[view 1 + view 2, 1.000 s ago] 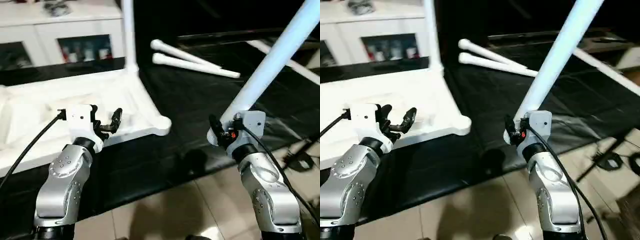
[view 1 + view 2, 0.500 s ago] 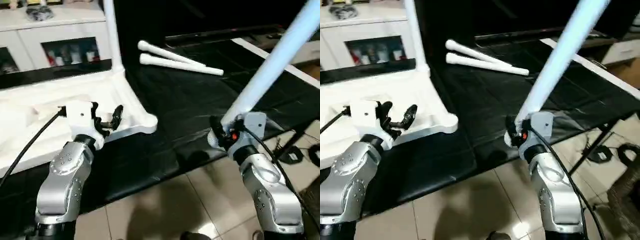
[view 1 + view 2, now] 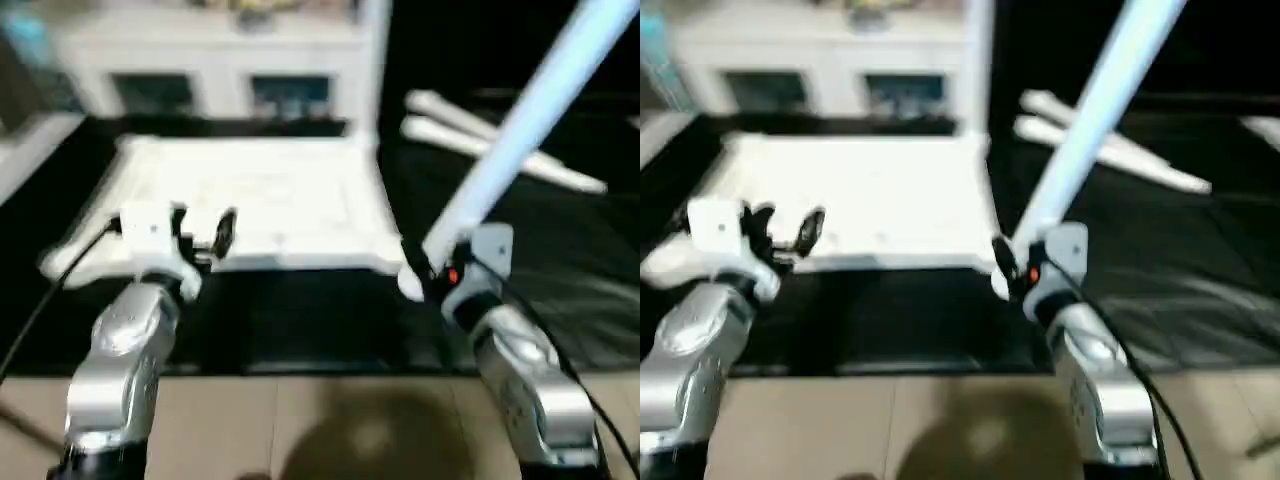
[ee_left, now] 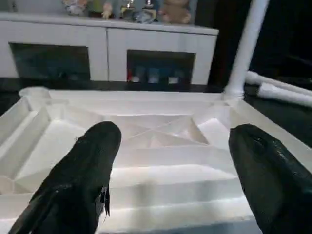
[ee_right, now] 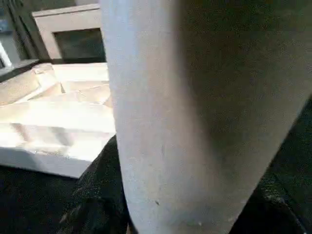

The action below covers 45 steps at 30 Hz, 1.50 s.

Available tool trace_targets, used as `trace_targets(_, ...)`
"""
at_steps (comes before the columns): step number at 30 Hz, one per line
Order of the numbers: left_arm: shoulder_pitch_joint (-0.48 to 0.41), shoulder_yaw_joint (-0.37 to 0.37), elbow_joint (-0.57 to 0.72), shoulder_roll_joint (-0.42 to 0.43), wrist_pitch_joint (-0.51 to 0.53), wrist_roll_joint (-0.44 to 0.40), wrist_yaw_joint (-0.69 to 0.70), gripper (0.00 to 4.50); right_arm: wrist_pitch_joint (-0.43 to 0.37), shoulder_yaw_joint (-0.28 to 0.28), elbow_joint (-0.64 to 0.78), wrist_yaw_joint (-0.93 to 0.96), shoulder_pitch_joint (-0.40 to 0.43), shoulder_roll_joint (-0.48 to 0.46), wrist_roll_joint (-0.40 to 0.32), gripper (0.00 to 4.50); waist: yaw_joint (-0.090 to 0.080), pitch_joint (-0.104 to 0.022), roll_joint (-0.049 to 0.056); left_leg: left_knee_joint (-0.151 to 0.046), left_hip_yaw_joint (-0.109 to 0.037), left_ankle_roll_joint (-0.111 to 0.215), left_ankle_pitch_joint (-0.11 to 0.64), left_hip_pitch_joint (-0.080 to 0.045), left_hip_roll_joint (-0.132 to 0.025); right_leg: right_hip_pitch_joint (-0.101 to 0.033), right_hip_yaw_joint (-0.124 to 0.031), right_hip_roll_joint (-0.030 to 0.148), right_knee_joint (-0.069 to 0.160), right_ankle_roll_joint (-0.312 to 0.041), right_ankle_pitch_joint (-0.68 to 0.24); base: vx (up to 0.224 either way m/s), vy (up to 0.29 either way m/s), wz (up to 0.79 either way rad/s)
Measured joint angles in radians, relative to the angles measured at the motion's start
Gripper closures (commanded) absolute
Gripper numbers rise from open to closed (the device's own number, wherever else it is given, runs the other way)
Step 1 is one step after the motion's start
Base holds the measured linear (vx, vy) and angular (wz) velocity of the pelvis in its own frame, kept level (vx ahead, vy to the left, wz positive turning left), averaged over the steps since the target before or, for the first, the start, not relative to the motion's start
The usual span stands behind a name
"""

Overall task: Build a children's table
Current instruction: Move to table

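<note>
Black mat (image 3: 300,320), left hand (image 3: 200,232) spread empty, right hand (image 3: 425,272) gripping leg (image 3: 520,125)

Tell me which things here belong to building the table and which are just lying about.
Part of the job:
- white ribbed plastic tabletop, lying upside down
- white tubular leg standing in its far corner
- white leg in the right gripper
- two loose white legs

Lying about:
- white cabinet with glass doors
- toys on top
</note>
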<state>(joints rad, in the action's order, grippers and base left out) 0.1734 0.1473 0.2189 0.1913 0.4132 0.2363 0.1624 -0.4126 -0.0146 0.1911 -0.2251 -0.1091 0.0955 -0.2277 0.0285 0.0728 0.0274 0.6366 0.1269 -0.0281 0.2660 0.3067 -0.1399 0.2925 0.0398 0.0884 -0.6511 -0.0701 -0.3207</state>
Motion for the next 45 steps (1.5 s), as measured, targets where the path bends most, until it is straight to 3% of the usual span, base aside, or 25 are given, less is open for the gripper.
trace_targets(1, 0.000, 0.002, -0.001, 0.001, 0.000, 0.000, 0.000, 0.49, 0.000, 0.000, 0.001, 0.000, -0.003, 0.000, -0.003, 2.55, -0.020, -0.005, -0.009, 0.001, -0.001, 0.009, -0.004, -0.004, 0.007, 0.007, 0.002, 0.005, -0.005, 0.006, 0.014, 0.100, 0.020, -0.07)
trace_targets(3, 0.006, -0.007, -0.001, -0.006, 0.000, 0.001, 0.001, 0.49, 0.000, -0.012, 0.001, 0.001, 0.001, 0.008, -0.004, 2.55, -0.041, -0.019, -0.021, 0.000, 0.004, 0.015, 0.003, 0.005, 0.011, -0.004, -0.009, 0.012, 0.014, 0.086, 0.023, 0.115, -0.004, -0.02)
trace_targets(5, 0.026, -0.045, -0.003, -0.021, 0.001, 0.004, 0.008, 0.49, 0.001, -0.042, 0.000, 0.006, 0.008, 0.020, -0.004, 2.55, -0.049, -0.026, -0.013, 0.006, -0.003, 0.033, 0.013, 0.030, 0.007, -0.007, -0.007, -0.002, 0.042, 0.117, 0.031, 0.148, -0.021, 0.03)
trace_targets(7, 0.027, -0.048, -0.003, -0.021, 0.001, 0.005, 0.009, 0.49, 0.001, -0.054, 0.000, 0.008, 0.008, 0.026, -0.004, 2.55, -0.051, -0.032, -0.005, 0.011, -0.015, 0.040, 0.021, 0.042, 0.001, -0.007, -0.001, -0.013, 0.050, 0.112, 0.028, 0.149, -0.029, 0.07)
trace_targets(8, 0.026, -0.044, -0.003, -0.016, 0.001, 0.004, 0.009, 0.49, 0.001, -0.055, 0.000, 0.008, 0.006, 0.025, -0.004, 2.55, -0.051, -0.033, -0.004, 0.008, -0.026, 0.034, 0.022, 0.037, 0.000, -0.002, 0.001, -0.017, 0.044, 0.107, 0.025, 0.189, -0.092, 0.10)
trace_targets(10, 0.013, -0.021, -0.011, -0.003, 0.003, 0.004, 0.009, 0.49, 0.002, -0.020, -0.001, 0.003, -0.010, 0.007, -0.005, 2.55, -0.067, -0.036, -0.009, 0.001, -0.037, 0.019, 0.028, 0.019, 0.011, 0.063, 0.004, -0.001, -0.058, 0.070, 0.014, 0.177, -0.110, 0.05)
trace_targets(11, 0.015, -0.021, -0.013, -0.002, 0.003, 0.004, 0.009, 0.49, 0.002, -0.011, -0.001, 0.000, -0.008, 0.005, -0.005, 2.55, -0.069, -0.038, -0.014, 0.001, -0.036, 0.025, 0.032, 0.012, 0.016, 0.085, 0.000, 0.002, -0.067, 0.073, 0.016, 0.085, -0.089, 0.03)
trace_targets(12, 0.020, -0.023, -0.012, -0.003, 0.003, 0.004, 0.010, 0.49, 0.002, -0.012, -0.001, -0.001, -0.008, 0.010, -0.005, 2.55, -0.069, -0.041, -0.027, 0.003, -0.031, 0.025, 0.038, 0.006, 0.028, 0.102, -0.010, 0.012, -0.034, 0.071, 0.024, 0.085, -0.089, 0.03)
trace_targets(13, 0.022, -0.026, -0.013, -0.012, 0.002, 0.004, 0.010, 0.49, 0.002, -0.018, -0.002, -0.001, -0.006, 0.023, -0.005, 2.55, -0.066, -0.042, -0.036, 0.014, -0.027, 0.037, 0.049, 0.007, 0.039, 0.095, -0.025, 0.013, -0.042, 0.106, 0.035, 0.057, -0.074, 0.20)
trace_targets(14, 0.019, -0.050, -0.014, -0.031, 0.003, 0.005, 0.013, 0.49, 0.002, -0.035, -0.008, -0.001, -0.001, 0.041, -0.005, 2.55, -0.043, -0.036, -0.036, 0.049, -0.022, 0.109, 0.065, 0.010, 0.037, 0.078, -0.032, 0.002, -0.031, 0.089, 0.028, 0.076, -0.069, 0.07)
trace_targets(16, 0.019, -0.073, -0.014, -0.037, 0.003, 0.006, 0.022, 0.49, 0.002, -0.061, -0.008, -0.001, -0.001, 0.055, -0.004, 2.55, -0.027, -0.035, -0.032, 0.106, -0.028, 0.113, 0.055, 0.044, 0.040, 0.049, -0.027, -0.005, -0.010, 0.083, 0.029, 0.085, -0.058, -0.02)
trace_targets(17, 0.020, -0.073, -0.013, -0.035, 0.003, 0.006, 0.022, 0.49, 0.002, -0.065, -0.006, -0.002, -0.002, 0.057, -0.005, 2.55, -0.021, -0.036, -0.024, 0.089, -0.028, 0.089, 0.040, 0.060, 0.035, 0.028, -0.019, -0.017, 0.006, 0.080, 0.030, 0.078, -0.027, -0.07)
trace_targets(19, 0.019, -0.071, -0.010, -0.028, 0.002, 0.006, 0.022, 0.49, 0.003, -0.065, 0.000, -0.003, -0.006, 0.055, -0.005, 2.55, -0.023, -0.032, 0.019, 0.030, -0.033, 0.014, -0.013, 0.066, 0.000, -0.006, 0.011, -0.052, 0.016, 0.078, 0.021, 0.082, 0.002, -0.08)
trace_targets(20, 0.015, -0.064, -0.011, -0.022, 0.002, 0.006, 0.022, 0.49, 0.003, -0.060, -0.001, -0.003, -0.005, 0.044, -0.005, 2.55, -0.029, -0.029, 0.016, 0.028, -0.036, 0.008, -0.010, 0.060, -0.001, -0.017, 0.017, -0.050, 0.024, 0.075, 0.019, 0.136, 0.057, -0.01)
trace_targets(23, 0.013, -0.038, -0.018, -0.011, 0.003, 0.006, 0.021, 0.49, 0.003, -0.021, 0.000, -0.015, -0.012, 0.039, -0.005, 2.55, -0.057, -0.029, 0.007, 0.016, -0.041, 0.019, -0.004, 0.048, 0.013, 0.008, 0.025, -0.038, -0.008, 0.009, 0.001, 0.124, 0.039, 0.00)
trace_targets(25, 0.015, -0.037, -0.018, -0.013, 0.003, 0.006, 0.021, 0.49, 0.003, -0.024, 0.000, -0.015, -0.012, 0.049, -0.005, 2.55, -0.081, -0.034, -0.006, 0.015, -0.035, 0.026, 0.002, 0.040, 0.026, 0.054, 0.016, -0.023, -0.056, 0.043, 0.011, 0.096, 0.005, 0.00)
trace_targets(26, 0.018, -0.038, -0.018, -0.013, 0.002, 0.006, 0.021, 0.49, 0.003, -0.028, 0.000, -0.015, -0.012, 0.052, -0.005, 2.55, -0.086, -0.037, -0.018, 0.014, -0.028, 0.027, 0.003, 0.038, 0.037, 0.074, 0.000, -0.012, -0.032, 0.053, 0.023, 0.074, -0.059, 0.10)
trace_targets(27, 0.020, -0.040, -0.020, -0.022, 0.002, 0.006, 0.021, 0.49, 0.004, -0.032, -0.001, -0.016, -0.009, 0.058, -0.005, 2.55, -0.085, -0.038, -0.028, 0.021, -0.023, 0.031, 0.007, 0.043, 0.047, 0.071, -0.011, -0.003, -0.036, 0.094, 0.032, 0.074, -0.059, 0.10)
trace_targets(28, 0.019, -0.061, -0.023, -0.036, 0.002, 0.006, 0.024, 0.49, 0.003, -0.047, -0.008, -0.016, -0.004, 0.069, -0.005, 2.55, -0.073, -0.035, -0.031, 0.038, -0.017, 0.100, 0.023, 0.050, 0.044, 0.064, -0.020, -0.013, -0.027, 0.084, 0.030, 0.086, -0.086, 0.03)
trace_targets(30, 0.020, -0.084, -0.024, -0.043, 0.002, 0.008, 0.030, 0.49, 0.002, -0.065, -0.011, -0.016, -0.005, 0.075, -0.005, 2.55, -0.051, -0.035, -0.029, 0.083, -0.022, 0.122, 0.024, 0.070, 0.041, 0.045, -0.020, -0.022, -0.007, 0.076, 0.034, 0.082, -0.079, -0.11)
trace_targets(32, 0.022, -0.082, -0.023, -0.029, 0.001, 0.016, 0.050, 0.49, 0.002, -0.066, -0.007, -0.018, -0.012, 0.082, -0.005, 2.55, -0.038, -0.039, -0.013, 0.010, -0.028, 0.070, -0.016, 0.085, 0.017, 0.027, 0.001, -0.048, 0.006, 0.069, 0.031, 0.067, -0.032, -0.09)
trace_targets(33, 0.020, -0.082, -0.024, -0.015, 0.001, 0.022, 0.069, 0.49, 0.002, -0.067, -0.008, -0.019, -0.014, 0.079, -0.006, 2.55, -0.032, -0.040, -0.004, 0.014, -0.034, 0.024, -0.038, 0.082, 0.004, 0.021, 0.005, -0.056, 0.003, 0.069, 0.027, 0.070, -0.007, -0.05)
trace_targets(34, 0.016, -0.083, -0.027, 0.002, 0.002, 0.024, 0.087, 0.49, 0.001, -0.062, -0.007, -0.020, -0.014, 0.074, -0.007, 2.55, -0.032, -0.040, -0.008, 0.013, -0.035, 0.007, -0.038, 0.078, 0.000, 0.022, 0.005, -0.058, 0.007, 0.070, 0.026, 0.085, 0.026, -0.02)
trace_targets(38, 0.013, -0.168, -0.050, 0.120, 0.004, 0.028, 0.285, 0.49, -0.001, -0.055, -0.014, -0.040, -0.049, 0.085, -0.019, 2.55, -0.015, -0.040, -0.017, 0.020, -0.029, 0.007, -0.043, 0.098, 0.007, 0.046, -0.002, -0.049, 0.002, 0.082, 0.037, 0.033, 0.018, -0.01)
trace_targets(45, 0.122, -0.344, -0.170, 0.280, -0.034, -0.022, 0.588, 0.49, 0.001, -0.079, -0.060, -0.069, -0.057, 0.123, -0.020, 2.55, 0.004, -0.035, -0.021, -0.011, 0.013, 0.010, -0.066, 0.088, 0.002, 0.052, -0.008, -0.036, 0.004, 0.077, 0.051, -0.052, 0.002, 0.01)
